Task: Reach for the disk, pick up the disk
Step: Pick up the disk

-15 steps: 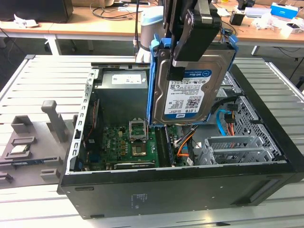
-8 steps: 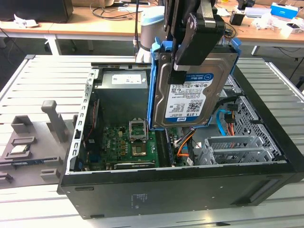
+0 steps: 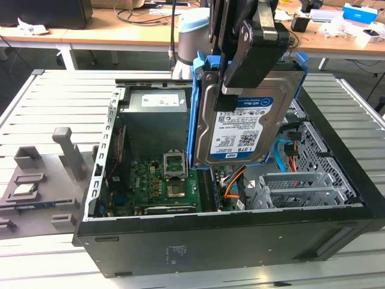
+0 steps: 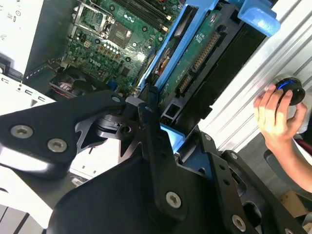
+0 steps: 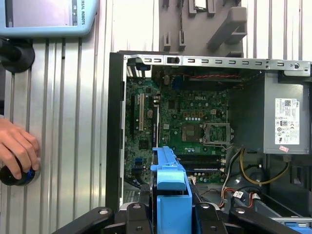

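Note:
The disk (image 3: 243, 123), a silver hard drive with a white-and-blue label and a blue bracket along its edges, hangs upright above the open computer case (image 3: 180, 241). My gripper (image 3: 230, 90) is shut on its upper edge, black fingers on either side. In the second wrist view the disk's green circuit-board side (image 4: 197, 51) sits between the gripper's (image 4: 168, 129) black fingers. In the first wrist view the blue bracket edge of the disk (image 5: 170, 183) stands out from the gripper (image 5: 170, 214), over the motherboard.
Inside the case lie the motherboard (image 3: 162, 183), a grey power supply (image 5: 287, 122) and a metal drive cage (image 3: 301, 189) with orange and blue cables. A grey fixture (image 3: 42, 174) stands at the exterior view's left. A person's hand (image 4: 275, 117) rests on a knob beside the case.

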